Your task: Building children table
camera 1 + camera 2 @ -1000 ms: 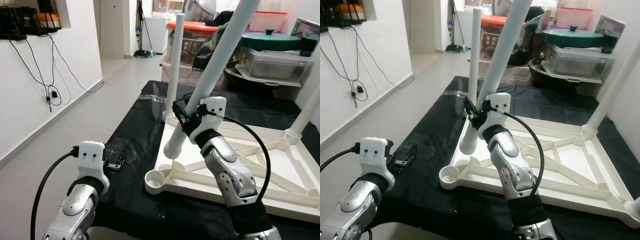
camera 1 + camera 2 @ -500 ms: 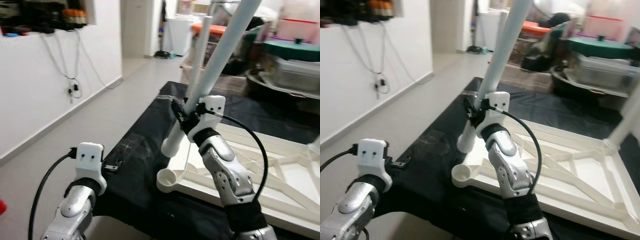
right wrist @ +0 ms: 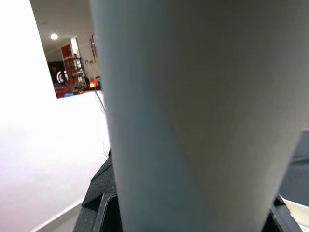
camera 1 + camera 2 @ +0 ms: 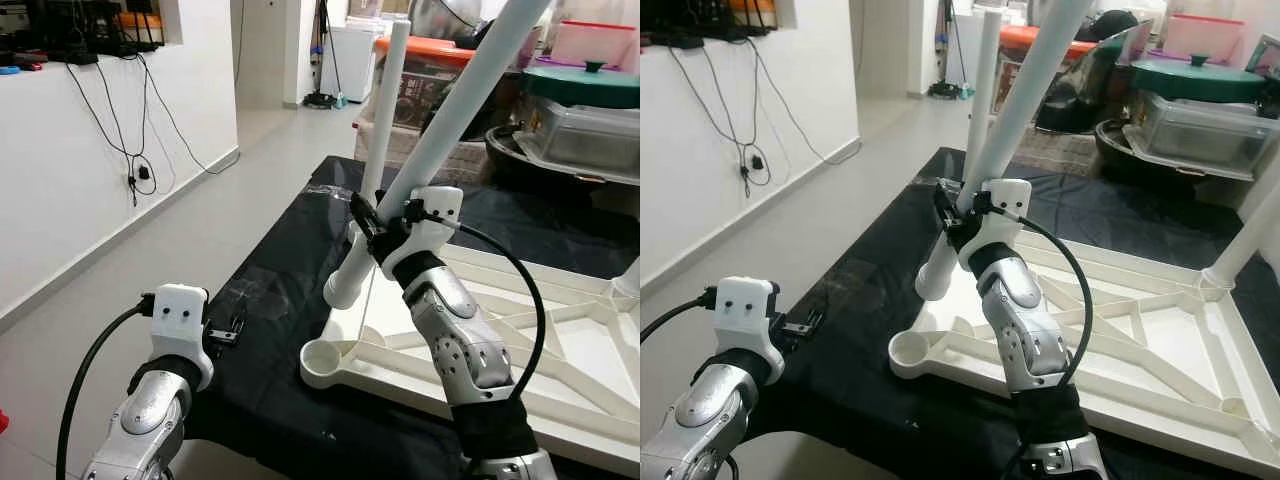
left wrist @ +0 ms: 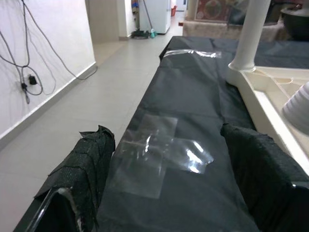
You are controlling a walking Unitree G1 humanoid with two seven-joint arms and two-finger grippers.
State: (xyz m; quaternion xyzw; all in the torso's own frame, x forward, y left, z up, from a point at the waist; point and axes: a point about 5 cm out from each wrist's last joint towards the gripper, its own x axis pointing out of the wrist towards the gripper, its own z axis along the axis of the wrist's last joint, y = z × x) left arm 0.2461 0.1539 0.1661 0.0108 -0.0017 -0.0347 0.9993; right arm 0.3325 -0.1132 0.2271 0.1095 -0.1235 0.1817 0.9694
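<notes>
The left tool point(image 4: 233, 328) is hovering over the near left edge of the black-covered desk point(image 4: 270, 300), its fingers point(image 5: 89, 164) spread apart and holding nothing, a clear tape patch point(image 5: 159, 154) lying just ahead of it. To its right, the upturned white tabletop point(image 4: 520, 350) is resting on the desk, one empty corner socket point(image 4: 325, 362) nearest. The right tool point(image 4: 368, 228) is gripping a loose white table leg point(image 4: 450, 120), clamped around it, tilted, its lower end hanging just above that socket. Beyond the tool, an upright leg point(image 4: 385, 100) is standing in the far corner.

Our head pair looks forward-down, sharing the upturned table point(image 4: 560, 340) at 1 o'clock; right wrist cam's jammed against a leg point(image 3: 193, 121).
</notes>
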